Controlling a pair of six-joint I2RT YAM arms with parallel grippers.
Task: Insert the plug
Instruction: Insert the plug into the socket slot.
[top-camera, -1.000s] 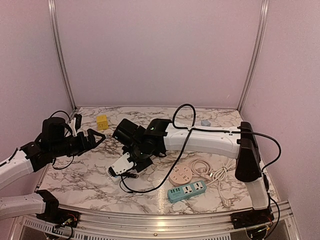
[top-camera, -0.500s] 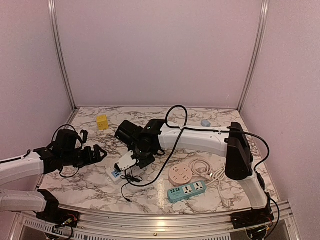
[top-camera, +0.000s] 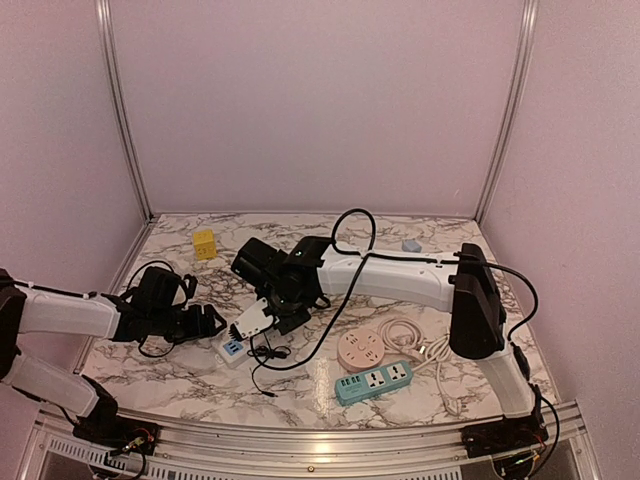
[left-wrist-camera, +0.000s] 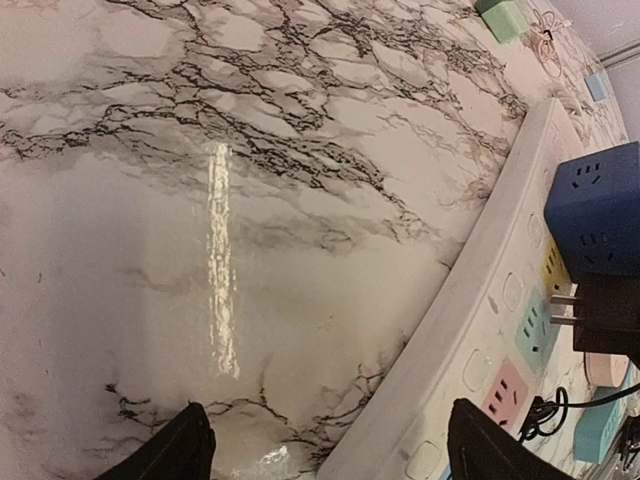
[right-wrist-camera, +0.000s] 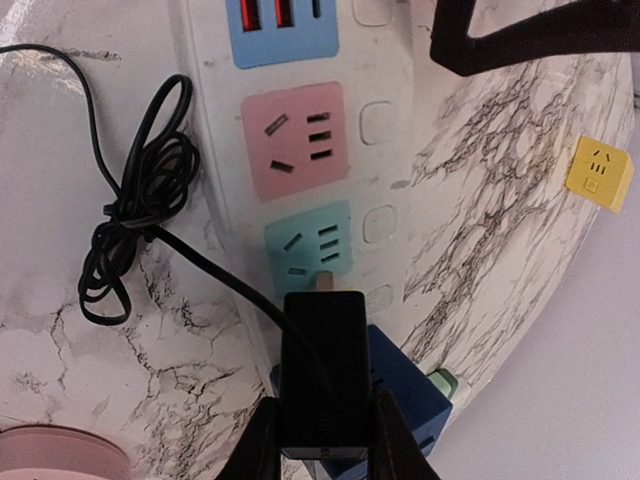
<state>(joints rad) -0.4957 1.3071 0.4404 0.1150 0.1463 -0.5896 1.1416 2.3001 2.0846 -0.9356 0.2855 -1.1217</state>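
right fingers (right-wrist-camera: 262, 440) pinch the black plug (right-wrist-camera: 322, 370) just short of the teal socket (right-wrist-camera: 308, 250), left fingers (left-wrist-camera: 180, 452) spread at the power strip (left-wrist-camera: 470, 330), so next i should align the prongs (left-wrist-camera: 560, 308) and press in.

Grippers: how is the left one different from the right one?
The left gripper is open and empty; the right gripper is shut on the black plug. The left is at the white strip's edge; the right hangs over its teal socket. Both are near that strip.
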